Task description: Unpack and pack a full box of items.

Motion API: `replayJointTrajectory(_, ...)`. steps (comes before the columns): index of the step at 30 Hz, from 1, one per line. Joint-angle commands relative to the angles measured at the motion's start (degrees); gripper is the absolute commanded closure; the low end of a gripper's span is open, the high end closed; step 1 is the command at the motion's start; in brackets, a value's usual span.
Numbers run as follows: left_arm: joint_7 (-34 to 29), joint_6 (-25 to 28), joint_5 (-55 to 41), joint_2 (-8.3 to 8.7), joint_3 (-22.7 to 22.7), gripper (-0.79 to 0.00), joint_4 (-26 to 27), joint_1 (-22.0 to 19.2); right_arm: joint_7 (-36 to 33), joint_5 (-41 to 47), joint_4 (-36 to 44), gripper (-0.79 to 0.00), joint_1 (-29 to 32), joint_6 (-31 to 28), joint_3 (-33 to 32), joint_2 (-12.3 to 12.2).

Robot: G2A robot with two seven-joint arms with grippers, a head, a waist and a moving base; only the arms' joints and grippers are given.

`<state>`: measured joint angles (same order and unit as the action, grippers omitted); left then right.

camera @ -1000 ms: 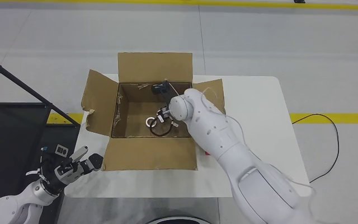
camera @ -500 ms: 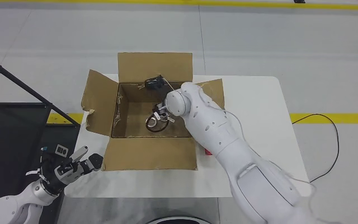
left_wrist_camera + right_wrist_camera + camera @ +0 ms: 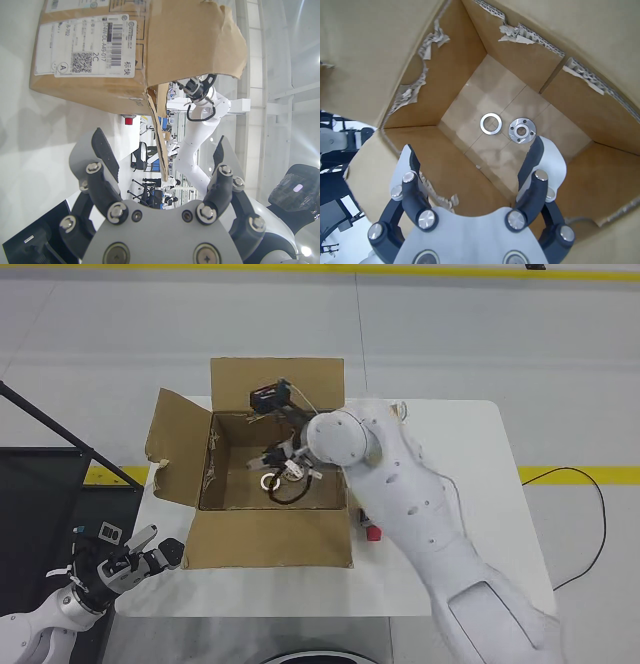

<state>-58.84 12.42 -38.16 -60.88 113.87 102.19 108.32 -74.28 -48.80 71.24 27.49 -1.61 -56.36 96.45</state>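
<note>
An open cardboard box [image 3: 240, 539] stands on the white table [image 3: 450, 464]. On its floor lie a flat metal ring [image 3: 491, 124] and, beside it, a round metal flange with small holes [image 3: 522, 130]. The ring [image 3: 270, 481] also shows from above. My right gripper [image 3: 475, 150] hangs open above the box's inside, high over the two metal parts, with nothing between its fingers. My left gripper [image 3: 162, 152] is open and holds nothing; it sits off the table's front left corner [image 3: 150, 556], facing the labelled side of the box [image 3: 100, 50].
A small red object [image 3: 372, 532] lies on the table just right of the box. The box's four flaps [image 3: 277, 382] are folded outward, with torn edges. A black frame stands left of the table. The table's far right corner is bare.
My right arm has lifted its open gripper up from the box floor, away from the metal ring, and its wrist has swung toward the far flap. The left arm has not moved.
</note>
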Motion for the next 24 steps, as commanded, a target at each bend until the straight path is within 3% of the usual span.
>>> replayJointTrajectory(1, 0.0, 0.0, 0.0, 0.00, 0.0, -0.785, 0.0, 0.0, -1.8, -2.6, 9.4, -0.785, 3.5, 1.0, -3.0, -1.2)
replayJointTrajectory(7, 0.0, 0.0, 0.0, 0.00, 0.0, -0.785, 0.0, 0.0, -7.3, -18.0, 28.9, -0.785, 11.3, 5.4, -11.1, -4.2)
replayJointTrajectory(11, 0.0, 0.0, 0.0, 0.00, 0.0, -0.785, 0.0, 0.0, -12.1, -30.1, 36.3, -0.785, 15.7, 7.5, -17.1, -5.8)
replayJointTrajectory(18, 0.0, 0.0, 0.0, 0.00, 0.0, -0.785, 0.0, 0.0, -13.7, -38.4, 36.8, -0.785, 21.3, 7.6, -26.2, -7.6)
replayJointTrajectory(24, 0.0, 0.0, 0.0, 0.00, 0.0, -0.785, 0.0, 0.0, -13.7, -39.7, 36.0, -0.785, 24.9, 8.1, -30.1, -8.2)
